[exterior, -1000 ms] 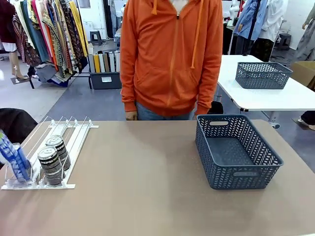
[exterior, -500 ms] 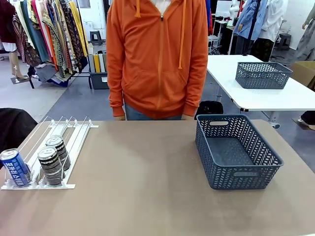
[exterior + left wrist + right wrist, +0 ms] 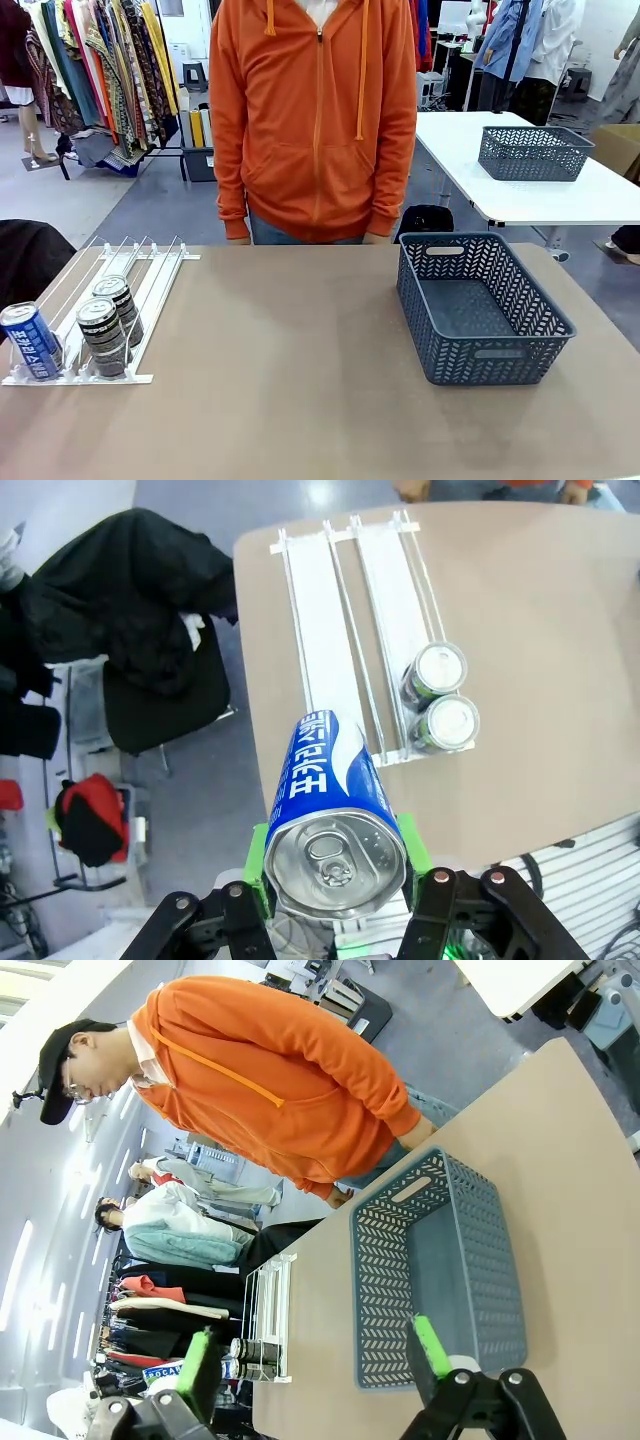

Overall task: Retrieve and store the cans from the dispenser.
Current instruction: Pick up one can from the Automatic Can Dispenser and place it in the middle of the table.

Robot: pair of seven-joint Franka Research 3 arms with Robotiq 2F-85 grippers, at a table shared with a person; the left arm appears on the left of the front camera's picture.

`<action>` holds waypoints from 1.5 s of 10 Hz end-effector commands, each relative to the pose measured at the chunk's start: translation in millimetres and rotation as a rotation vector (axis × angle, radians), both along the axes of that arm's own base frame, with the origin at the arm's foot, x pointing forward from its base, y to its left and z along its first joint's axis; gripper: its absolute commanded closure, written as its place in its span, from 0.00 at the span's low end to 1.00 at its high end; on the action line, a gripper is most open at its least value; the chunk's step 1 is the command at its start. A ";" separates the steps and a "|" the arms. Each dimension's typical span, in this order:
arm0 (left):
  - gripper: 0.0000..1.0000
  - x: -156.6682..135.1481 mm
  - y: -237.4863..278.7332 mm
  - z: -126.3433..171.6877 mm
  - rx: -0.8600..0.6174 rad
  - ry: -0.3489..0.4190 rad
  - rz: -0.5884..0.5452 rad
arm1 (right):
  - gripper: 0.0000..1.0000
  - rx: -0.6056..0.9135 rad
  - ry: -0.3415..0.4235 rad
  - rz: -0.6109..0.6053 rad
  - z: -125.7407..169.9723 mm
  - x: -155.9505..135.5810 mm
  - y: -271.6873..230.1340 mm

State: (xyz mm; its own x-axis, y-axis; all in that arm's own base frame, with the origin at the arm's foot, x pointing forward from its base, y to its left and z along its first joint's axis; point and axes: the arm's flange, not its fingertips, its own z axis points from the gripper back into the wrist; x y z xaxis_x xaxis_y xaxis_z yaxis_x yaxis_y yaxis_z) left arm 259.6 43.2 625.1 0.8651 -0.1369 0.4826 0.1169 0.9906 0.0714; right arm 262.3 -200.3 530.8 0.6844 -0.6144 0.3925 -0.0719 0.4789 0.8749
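Blue can (image 3: 330, 800) clamped in left gripper (image 3: 335, 858) jaws, top toward wrist, long axis along fingers, off dispenser (image 3: 320, 610) front-left corner. Two dark cans (image 3: 436, 670) upright in dispenser's right lane, front end; left arm nearer. Right gripper (image 3: 315, 1355) jaws wide open, empty, facing basket (image 3: 385, 1260), well right of dispenser.

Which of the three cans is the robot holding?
The blue can with white lettering. It is clamped between the green pads of the left gripper. The two dark cans stand apart from it in the dispenser.
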 end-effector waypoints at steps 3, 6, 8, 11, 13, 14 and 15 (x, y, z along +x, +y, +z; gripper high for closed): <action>1.00 47.3 -92.8 11.9 -0.076 0.070 -0.176 | 0.00 0.002 -0.039 -0.001 0.5 2.3 -0.7; 1.00 91.1 -280.9 -17.6 0.055 0.078 -0.438 | 0.00 0.002 -0.039 -0.001 0.5 2.3 -0.7; 1.00 102.2 -377.6 -65.2 0.068 0.128 -0.502 | 0.00 0.002 -0.039 -0.001 0.5 2.3 -0.7; 1.00 116.7 -438.1 -145.8 0.070 0.244 -0.475 | 0.00 0.002 -0.039 -0.001 0.5 2.3 -0.7; 1.00 128.6 -446.5 -178.2 0.072 0.272 -0.440 | 0.00 0.002 -0.039 -0.001 0.5 2.3 -0.7; 1.00 133.0 -449.2 -186.1 0.044 0.349 -0.493 | 0.00 0.002 -0.039 -0.001 0.5 2.3 -0.7; 1.00 136.7 -450.1 -194.3 0.055 0.361 -0.499 | 0.00 0.002 -0.039 -0.001 0.5 2.3 -0.7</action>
State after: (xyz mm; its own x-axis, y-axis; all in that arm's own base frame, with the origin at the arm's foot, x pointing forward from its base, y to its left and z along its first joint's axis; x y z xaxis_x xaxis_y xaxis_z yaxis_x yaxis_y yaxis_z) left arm 392.0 -402.6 419.4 0.8073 -0.5681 0.1601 0.5748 0.8182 0.0047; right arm 262.1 -200.7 531.4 0.6832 -0.6151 0.3936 -0.0699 0.4815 0.8737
